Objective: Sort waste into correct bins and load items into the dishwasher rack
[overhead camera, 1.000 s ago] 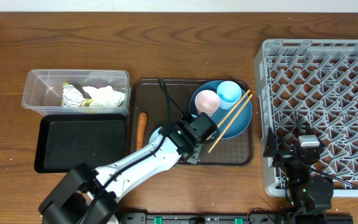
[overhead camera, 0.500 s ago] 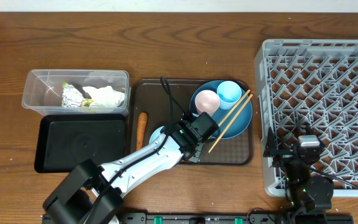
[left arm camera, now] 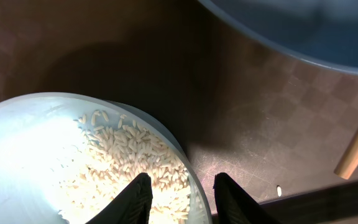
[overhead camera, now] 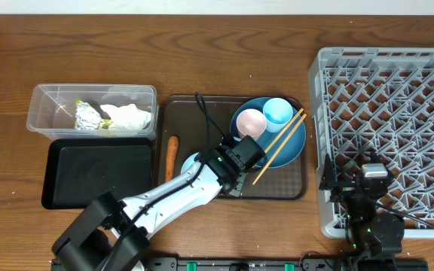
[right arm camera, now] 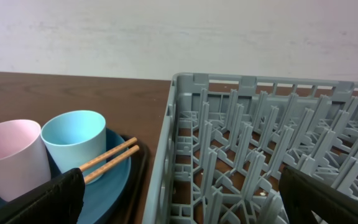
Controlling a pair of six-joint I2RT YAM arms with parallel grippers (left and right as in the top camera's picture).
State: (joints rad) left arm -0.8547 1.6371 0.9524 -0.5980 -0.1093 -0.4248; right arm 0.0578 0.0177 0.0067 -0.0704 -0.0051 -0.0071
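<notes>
The pale bowl (left arm camera: 30,143) holds loose white rice grains (left arm camera: 135,165); the left end effector (left arm camera: 183,182) straddles its rim, fingers parted.

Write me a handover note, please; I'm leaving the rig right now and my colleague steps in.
Left gripper: partly open, astride the rim of the bowl, rice inside. Right gripper: open, empty, at the front edge of the rack.
Done: tissue, foil and wrapper lie in the clear tub.
To do: carrot on the brown tray and the rice need binning; plate, carrying pink cup, blue cup and chopsticks, plus bowl, go to the rack, which holds nothing yet.
</notes>
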